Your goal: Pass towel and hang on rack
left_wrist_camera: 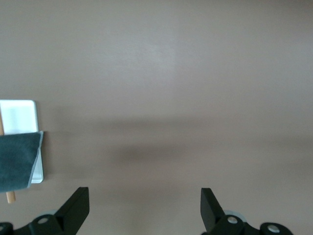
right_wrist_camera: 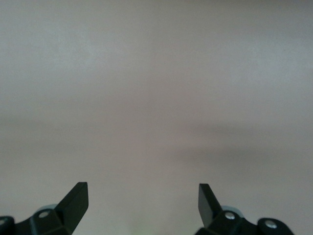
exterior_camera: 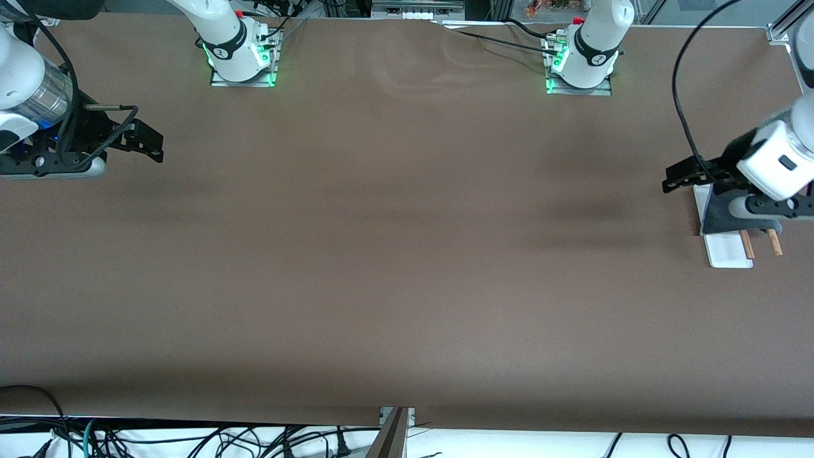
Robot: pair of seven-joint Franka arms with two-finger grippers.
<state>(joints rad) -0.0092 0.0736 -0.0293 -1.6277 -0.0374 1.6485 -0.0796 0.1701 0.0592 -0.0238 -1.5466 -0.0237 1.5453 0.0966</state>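
Note:
The dark grey towel [exterior_camera: 724, 216] hangs draped over the rack [exterior_camera: 729, 252], a white flat base with two brown rods, at the left arm's end of the table. The left arm's wrist covers the upper part of the rack. My left gripper [exterior_camera: 675, 177] is open and empty over bare table just beside the rack, on its side toward the table's middle. In the left wrist view the towel [left_wrist_camera: 17, 161] and the rack [left_wrist_camera: 19, 115] show at the edge, apart from the left gripper [left_wrist_camera: 145, 205]. My right gripper [exterior_camera: 151, 141] waits open and empty over the right arm's end; the right wrist view shows the right gripper [right_wrist_camera: 143, 203] over bare table.
The brown table [exterior_camera: 407, 254] stretches between the two grippers. Both arm bases [exterior_camera: 241, 57] stand along the edge farthest from the front camera. A black cable [exterior_camera: 683, 95] loops above the left gripper. Loose cables lie below the table's near edge.

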